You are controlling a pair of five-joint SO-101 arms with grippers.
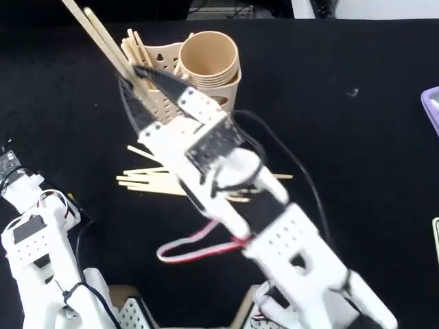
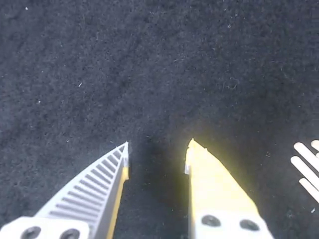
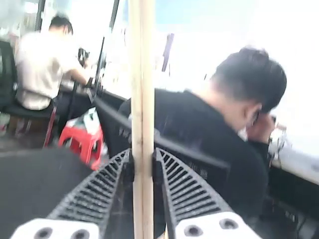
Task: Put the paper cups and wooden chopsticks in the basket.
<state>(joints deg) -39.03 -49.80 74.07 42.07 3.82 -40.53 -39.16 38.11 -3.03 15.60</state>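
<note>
The basket (image 1: 163,60) at the far side of the bench (image 1: 357,171) held stacked paper cups (image 1: 209,58) and several wooden chopsticks (image 1: 134,44). The right hand (image 1: 132,77) was clenched on a chopstick pair (image 1: 103,34), raised beside the basket. Loose chopsticks (image 1: 147,181) lay on the bench. The left hand (image 2: 157,149) stood released above the black surface.
</note>
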